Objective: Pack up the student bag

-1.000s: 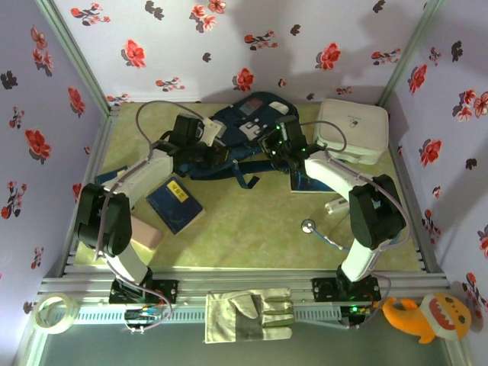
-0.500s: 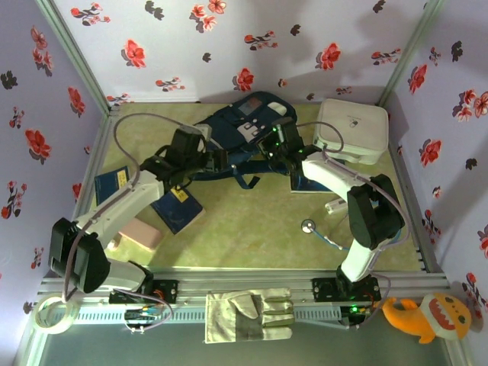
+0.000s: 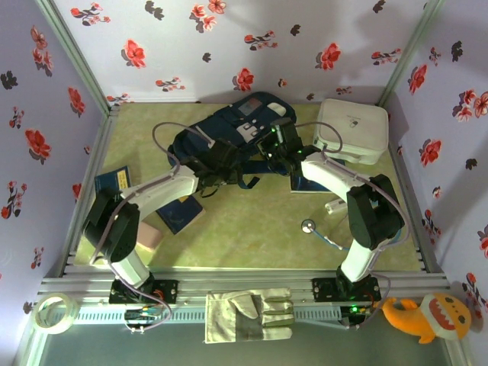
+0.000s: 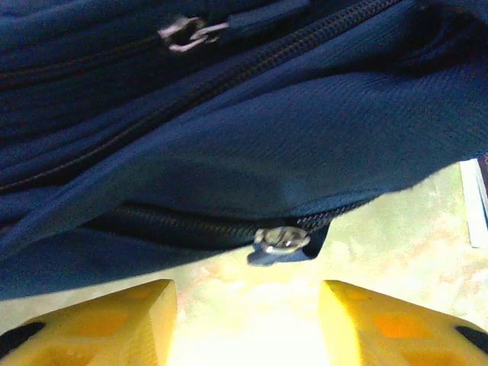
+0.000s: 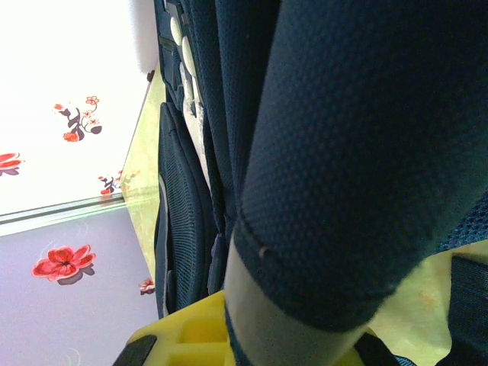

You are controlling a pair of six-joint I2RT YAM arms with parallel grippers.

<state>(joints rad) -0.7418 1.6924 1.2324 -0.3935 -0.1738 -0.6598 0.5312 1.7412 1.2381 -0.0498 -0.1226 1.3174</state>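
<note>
Backpack at the far middle of the green table (image 3: 252,236): the student bag (image 3: 232,126), navy with white patches and a grey square panel on its upper face, lies flat just left of the white zip case (image 3: 352,130), its dark straps trailing toward the near side. The left gripper (image 3: 219,165) sits at the bag's near edge. In the left wrist view its yellow fingers (image 4: 114,324) stand spread, with only bare table between them. Just beyond the gap a metal zip pull (image 4: 280,240) hangs from the bag's lower zipper line, touched by neither finger, and a second zip pull (image 4: 187,32) lies higher up on another zipper. The right gripper (image 3: 280,149) is at the bag's near right side, pressed together on a padded navy fold of the bag with a grey band along its end; in the right wrist view that fold crosses in front of a yellow finger (image 5: 187,335). A blue book (image 3: 179,215) lies partly under the left arm, another blue book (image 3: 114,183) lies near the left wall, and a pink block (image 3: 149,238) sits close by. A small round metal piece on a cord (image 3: 309,225) rests on the table beside the right arm. Along the front rail lie a pale work glove (image 3: 252,314), a tape roll (image 3: 52,313) and an orange plush toy (image 3: 423,316)
</note>
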